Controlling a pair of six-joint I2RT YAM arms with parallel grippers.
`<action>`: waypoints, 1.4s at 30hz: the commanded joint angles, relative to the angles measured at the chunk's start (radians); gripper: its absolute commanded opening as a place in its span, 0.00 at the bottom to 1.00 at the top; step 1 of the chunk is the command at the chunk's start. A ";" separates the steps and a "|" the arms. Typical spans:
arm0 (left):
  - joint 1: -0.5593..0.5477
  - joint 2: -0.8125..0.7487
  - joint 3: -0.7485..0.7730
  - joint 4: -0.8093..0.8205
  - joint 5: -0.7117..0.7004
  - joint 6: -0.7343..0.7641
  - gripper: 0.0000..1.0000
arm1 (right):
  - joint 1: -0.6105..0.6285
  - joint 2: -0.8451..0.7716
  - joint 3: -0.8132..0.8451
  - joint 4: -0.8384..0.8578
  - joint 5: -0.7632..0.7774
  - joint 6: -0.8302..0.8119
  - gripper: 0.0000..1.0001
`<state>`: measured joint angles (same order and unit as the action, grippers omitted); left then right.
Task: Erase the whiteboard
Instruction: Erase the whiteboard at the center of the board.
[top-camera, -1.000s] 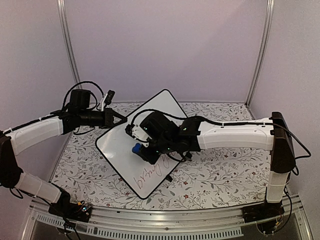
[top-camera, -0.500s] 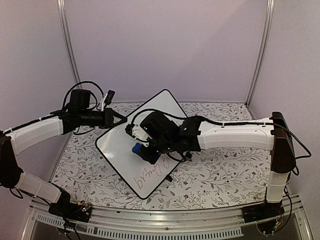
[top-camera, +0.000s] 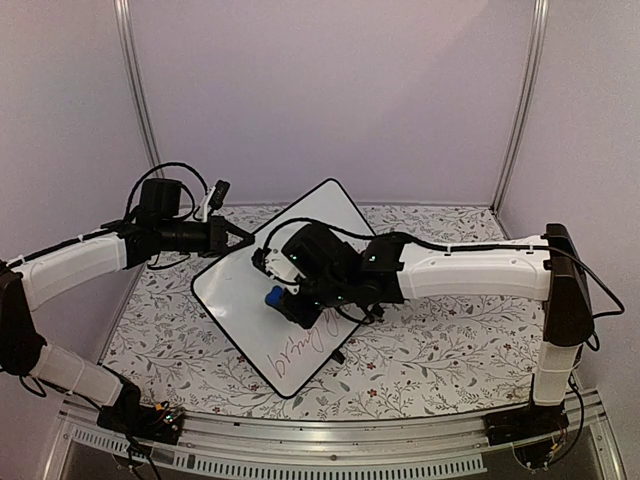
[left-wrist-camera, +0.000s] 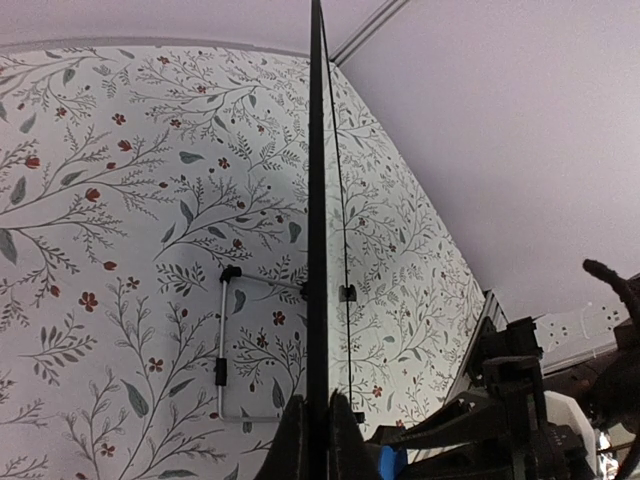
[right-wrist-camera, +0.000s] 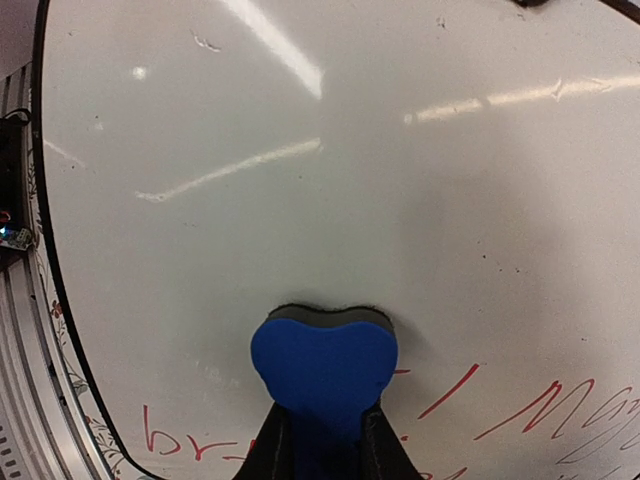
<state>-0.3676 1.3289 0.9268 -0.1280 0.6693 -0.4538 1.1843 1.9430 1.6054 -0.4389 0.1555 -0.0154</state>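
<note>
Mid-wipe: right gripper (right-wrist-camera: 325, 445) pinches blue eraser (right-wrist-camera: 322, 360) against whiteboard (top-camera: 238, 295); left gripper (left-wrist-camera: 318, 432) clamps its rim. Next I need strokes over the red writing (right-wrist-camera: 540, 410).

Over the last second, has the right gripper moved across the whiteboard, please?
No. The right gripper stays put, just above the red writing on the whiteboard.

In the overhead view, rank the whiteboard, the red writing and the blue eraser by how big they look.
1. whiteboard, by far the largest
2. red writing
3. blue eraser, smallest, though only part of it is in sight
</note>
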 joint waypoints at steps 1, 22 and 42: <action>-0.015 0.021 0.009 -0.010 0.000 0.025 0.00 | -0.002 -0.045 -0.022 0.023 0.009 0.011 0.04; -0.015 0.018 0.011 -0.009 0.004 0.025 0.00 | -0.002 -0.009 0.016 0.005 -0.003 0.008 0.04; -0.015 0.015 0.011 -0.009 0.004 0.024 0.00 | -0.003 -0.021 0.005 -0.014 0.013 0.008 0.04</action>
<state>-0.3676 1.3293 0.9268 -0.1276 0.6693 -0.4553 1.1843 1.9423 1.5955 -0.4427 0.1551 -0.0154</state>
